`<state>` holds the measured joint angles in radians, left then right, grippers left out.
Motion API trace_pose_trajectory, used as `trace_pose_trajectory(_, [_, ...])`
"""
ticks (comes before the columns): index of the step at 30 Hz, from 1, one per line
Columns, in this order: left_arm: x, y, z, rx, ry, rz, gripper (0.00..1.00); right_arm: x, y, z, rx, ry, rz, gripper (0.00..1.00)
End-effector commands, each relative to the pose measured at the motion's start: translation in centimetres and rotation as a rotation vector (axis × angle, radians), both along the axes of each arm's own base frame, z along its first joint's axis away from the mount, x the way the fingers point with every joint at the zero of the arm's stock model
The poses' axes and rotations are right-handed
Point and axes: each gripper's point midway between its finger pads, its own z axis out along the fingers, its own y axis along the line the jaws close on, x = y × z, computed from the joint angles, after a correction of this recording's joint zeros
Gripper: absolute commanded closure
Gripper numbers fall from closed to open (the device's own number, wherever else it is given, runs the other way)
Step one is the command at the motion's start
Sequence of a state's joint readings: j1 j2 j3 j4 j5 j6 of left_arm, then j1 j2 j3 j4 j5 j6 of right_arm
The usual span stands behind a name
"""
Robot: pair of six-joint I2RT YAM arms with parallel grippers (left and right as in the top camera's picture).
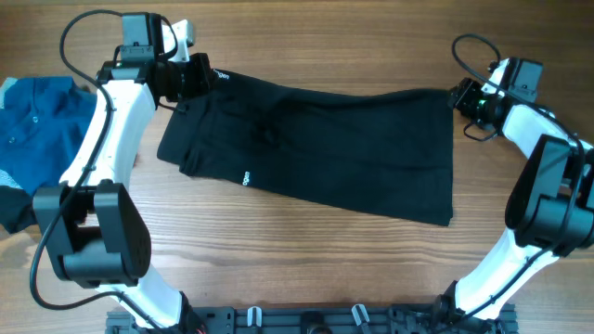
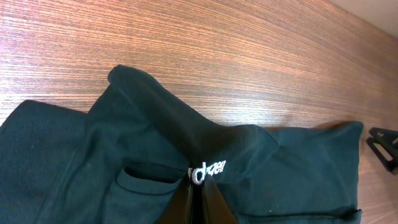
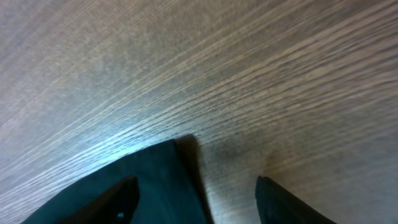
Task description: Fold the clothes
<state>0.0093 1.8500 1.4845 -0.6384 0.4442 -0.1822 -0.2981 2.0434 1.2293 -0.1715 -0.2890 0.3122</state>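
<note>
A large black shirt (image 1: 325, 139) with small white logo prints lies spread across the middle of the wooden table. My left gripper (image 1: 197, 76) is shut on its upper left corner; the left wrist view shows the jaws (image 2: 200, 186) pinching the fabric (image 2: 124, 149) at a white logo. My right gripper (image 1: 461, 96) is open at the shirt's upper right corner. In the right wrist view its fingers (image 3: 196, 193) straddle the corner of the black cloth (image 3: 149, 180), which lies flat on the table. A blue polo (image 1: 37, 125) lies at the far left.
A black piece with white lettering (image 1: 14, 199) lies at the left edge below the blue polo. Both arm bases (image 1: 306, 320) stand along the front edge of the table. The right gripper shows at the right edge of the left wrist view (image 2: 384, 149).
</note>
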Motion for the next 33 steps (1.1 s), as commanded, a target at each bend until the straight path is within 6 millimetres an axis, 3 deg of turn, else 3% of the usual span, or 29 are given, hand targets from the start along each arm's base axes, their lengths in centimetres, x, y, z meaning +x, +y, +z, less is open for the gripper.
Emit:
trace_pose_trajectory(1, [0.2,0.0,1.4,-0.017,-0.025,0.005,0.96,0.4,1.6,-1.7,0.100,-0.004,0.046,0.39])
trace_pose_trajectory(6, [0.2,0.0,1.4,-0.017,-0.026,0.005,0.96,0.3,3.2,-2.2,0.182,-0.012,0.106,0.52])
trace_pose_trajectory(12, [0.2,0.0,1.4,-0.017,-0.026,0.004,0.96,0.9,2.5,-1.6,0.183,-0.041,0.074,0.92])
trace_pose_trajectory(13, [0.2,0.0,1.4,-0.017,-0.026,0.004,0.96,1.1,2.4,-1.1,0.197,-0.053,0.065,0.95])
trace_pose_trajectory(19, [0.1,0.3,1.2,-0.003,-0.020,0.010,0.96,1.1,3.2,6.3,0.238,-0.169,0.114,0.96])
trace_pose_trajectory(23, [-1.8,0.6,0.0,-0.004,0.080,0.018,0.96,-2.9,2.3,5.2,0.189,0.033,0.012,0.96])
trace_pose_trajectory(25, [-3.4,1.7,-0.8,-0.008,0.163,0.043,0.96,-6.1,1.7,4.1,0.147,0.181,-0.045,0.96])
trace_pose_trajectory(29, [-5.8,3.6,-1.2,-0.022,0.272,0.093,0.96,-9.4,1.1,3.7,0.093,0.314,-0.088,0.96])
trace_pose_trajectory(33, [-7.3,4.0,0.0,-0.051,0.292,0.086,0.96,-11.2,1.7,3.7,0.104,0.380,-0.066,0.96])
